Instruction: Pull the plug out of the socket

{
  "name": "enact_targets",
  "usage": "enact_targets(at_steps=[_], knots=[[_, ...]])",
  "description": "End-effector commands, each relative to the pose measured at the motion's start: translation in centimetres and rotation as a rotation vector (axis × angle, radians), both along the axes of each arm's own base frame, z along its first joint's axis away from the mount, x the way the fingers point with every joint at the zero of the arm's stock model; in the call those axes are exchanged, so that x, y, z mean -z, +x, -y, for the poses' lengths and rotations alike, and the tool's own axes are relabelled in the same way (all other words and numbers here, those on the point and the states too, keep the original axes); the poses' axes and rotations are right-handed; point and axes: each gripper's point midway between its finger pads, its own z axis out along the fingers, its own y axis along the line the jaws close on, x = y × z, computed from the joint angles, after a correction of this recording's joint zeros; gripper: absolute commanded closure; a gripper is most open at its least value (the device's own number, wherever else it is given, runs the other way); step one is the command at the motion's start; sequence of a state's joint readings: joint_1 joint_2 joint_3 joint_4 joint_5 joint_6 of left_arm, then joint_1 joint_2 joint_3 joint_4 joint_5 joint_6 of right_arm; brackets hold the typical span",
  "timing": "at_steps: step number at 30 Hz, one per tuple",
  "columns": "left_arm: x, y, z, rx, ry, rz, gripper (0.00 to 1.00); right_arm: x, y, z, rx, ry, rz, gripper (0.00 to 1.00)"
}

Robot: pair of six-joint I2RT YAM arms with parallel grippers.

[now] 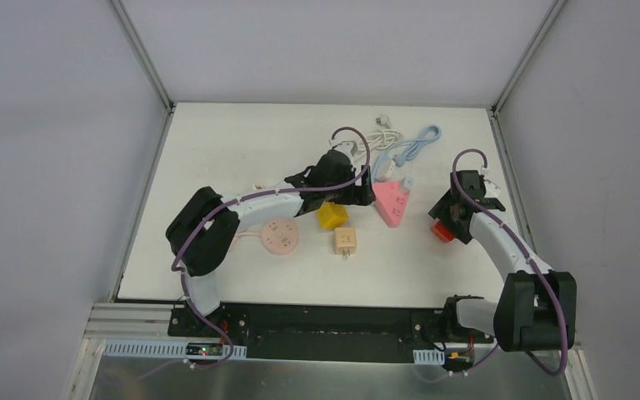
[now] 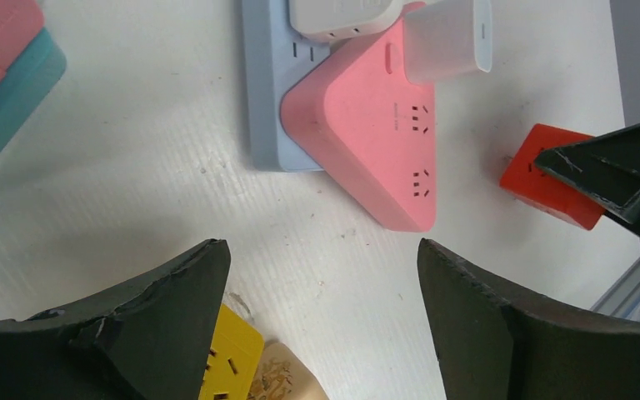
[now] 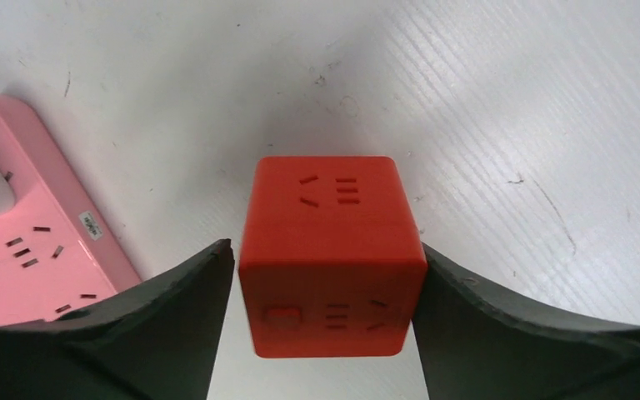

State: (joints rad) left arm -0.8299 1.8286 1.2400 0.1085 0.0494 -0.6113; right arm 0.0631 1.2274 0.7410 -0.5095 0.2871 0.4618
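A pink triangular socket (image 1: 392, 202) (image 2: 367, 133) lies mid-table with a white plug (image 2: 448, 37) in its far corner. It overlaps a pale blue power strip (image 2: 267, 92) that carries another white plug (image 2: 342, 17). My left gripper (image 1: 363, 192) (image 2: 320, 244) hovers open over bare table just short of the pink socket, holding nothing. A yellow cube socket (image 1: 332, 215) (image 2: 229, 362) and a loose tan plug (image 1: 346, 242) lie beside it. My right gripper (image 1: 450, 222) (image 3: 325, 247) straddles a red cube socket (image 1: 442, 232) (image 3: 332, 250). Its right finger touches the cube; a thin gap shows on the left.
A round pink socket (image 1: 281, 236) with its cord lies under the left forearm. White and blue cables (image 1: 408, 146) coil at the back. A pink and teal item (image 2: 0, 75) sits left of the left gripper. Enclosure walls stand close to the right arm.
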Motion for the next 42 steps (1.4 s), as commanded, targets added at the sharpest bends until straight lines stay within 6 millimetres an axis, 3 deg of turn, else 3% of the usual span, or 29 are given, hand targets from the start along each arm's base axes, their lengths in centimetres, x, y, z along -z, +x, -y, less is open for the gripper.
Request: enact_targets(at_steps=[1, 5, 8, 11, 14, 22, 29, 34, 42], knots=[[-2.7, 0.6, 0.3, 0.021, -0.053, 0.096, 0.13, -1.9, 1.2, -0.1, 0.002, 0.015, 0.071, 0.16], [-2.9, 1.0, 0.1, 0.008, -0.022, 0.092, 0.07, -4.8, 2.3, -0.6, -0.044, 0.025, 0.122, 0.01], [-3.2, 1.6, 0.3, -0.009, 0.018, 0.076, 0.07, -7.5, 3.6, -1.2, -0.105, 0.035, 0.194, 0.02], [-3.7, 2.5, 1.1, 0.004, 0.069, 0.051, 0.09, -9.5, 5.3, -4.4, -0.238, 0.163, 0.273, 0.02], [-3.3, 3.3, 2.2, 0.020, 0.100, 0.023, 0.11, -10.2, 6.8, -7.3, -0.316, 0.304, 0.297, 0.01], [1.0, 4.7, 3.3, -0.072, 0.135, -0.085, 0.14, -7.0, 10.5, -9.7, -0.310, 0.386, 0.228, 0.11], [3.5, 4.9, 3.0, -0.096, 0.168, -0.110, 0.16, -4.2, 12.4, -10.8, -0.329, 0.365, 0.170, 0.33], [4.3, 4.8, 3.7, -0.082, 0.131, -0.128, 0.16, -3.1, 13.6, -10.6, -0.321, 0.313, 0.163, 0.43], [5.9, 4.6, 2.7, -0.152, 0.155, -0.180, 0.18, -1.8, 13.3, -12.1, -0.398, 0.327, 0.100, 0.88]])
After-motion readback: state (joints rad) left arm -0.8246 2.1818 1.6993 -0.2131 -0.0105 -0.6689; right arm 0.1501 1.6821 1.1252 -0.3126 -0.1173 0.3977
